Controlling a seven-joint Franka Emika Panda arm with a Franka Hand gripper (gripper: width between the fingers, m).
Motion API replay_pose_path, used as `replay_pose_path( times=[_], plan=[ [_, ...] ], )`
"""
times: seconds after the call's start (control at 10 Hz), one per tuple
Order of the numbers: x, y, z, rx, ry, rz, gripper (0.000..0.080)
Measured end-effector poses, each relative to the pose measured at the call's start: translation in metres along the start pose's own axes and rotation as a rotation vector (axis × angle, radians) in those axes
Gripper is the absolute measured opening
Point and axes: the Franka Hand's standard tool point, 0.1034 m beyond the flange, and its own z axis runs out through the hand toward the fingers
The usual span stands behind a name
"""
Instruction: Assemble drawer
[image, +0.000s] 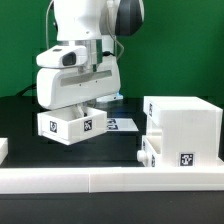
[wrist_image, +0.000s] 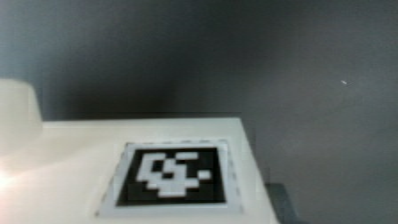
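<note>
A small white tray (image: 70, 125) with square tags on two faces sits under my gripper (image: 82, 104) at the exterior view's left. The hand is pressed down onto it and the fingers are buried in it, gripping its wall. In the wrist view the tray's tagged white face (wrist_image: 173, 175) fills the lower part, very close, and no fingertips show. The large boxy shell (image: 185, 125) stands at the exterior view's right. A second knobbed tray (image: 150, 152) sits at the shell's lower left side.
A long white rail (image: 100, 180) runs along the front of the black table. The marker board (image: 125, 124) lies flat behind, between the tray and the shell. A green wall is at the back.
</note>
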Motion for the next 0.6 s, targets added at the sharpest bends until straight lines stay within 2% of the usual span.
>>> replay_pose_path(
  times=[0.1, 0.2, 0.4, 0.6],
  plan=[
    [-0.003, 0.003, 0.001, 0.000, -0.008, -0.139, 0.0042],
    [0.000, 0.011, -0.004, -0.004, -0.020, -0.289, 0.0042],
    [0.004, 0.020, -0.009, 0.005, -0.032, -0.433, 0.0042],
    [0.003, 0.021, -0.009, 0.005, -0.037, -0.544, 0.0042]
  ],
)
